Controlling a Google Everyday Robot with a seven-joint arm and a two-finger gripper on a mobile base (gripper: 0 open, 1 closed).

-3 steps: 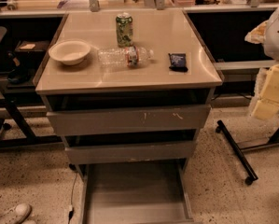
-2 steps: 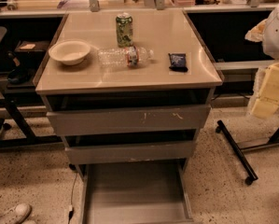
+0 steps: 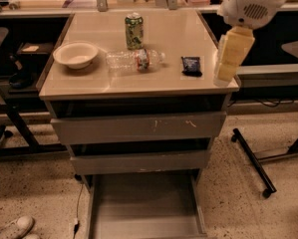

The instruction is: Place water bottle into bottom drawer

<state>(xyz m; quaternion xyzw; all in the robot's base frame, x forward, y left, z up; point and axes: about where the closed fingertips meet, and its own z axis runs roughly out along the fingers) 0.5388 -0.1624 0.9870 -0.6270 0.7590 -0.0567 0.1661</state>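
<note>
No word, brand or number can be read anywhere. The green aluminium soda can (image 3: 134, 30) standing at the back of the tan table (image 3: 163, 83) carries pale printing on its side, but no letters can be made out. The small clear crinkled plastic water bottle (image 3: 134, 60) lies on its side just in front of the can. It has a red-and-blue label band (image 3: 142, 59) around its middle, and that print is illegible. The small dark blue packet (image 3: 191, 65) to the bottle's right shows only pale specks. The robot's pale yellow jaws hang over the table's right edge, near the packet, with no legible marking.
</note>
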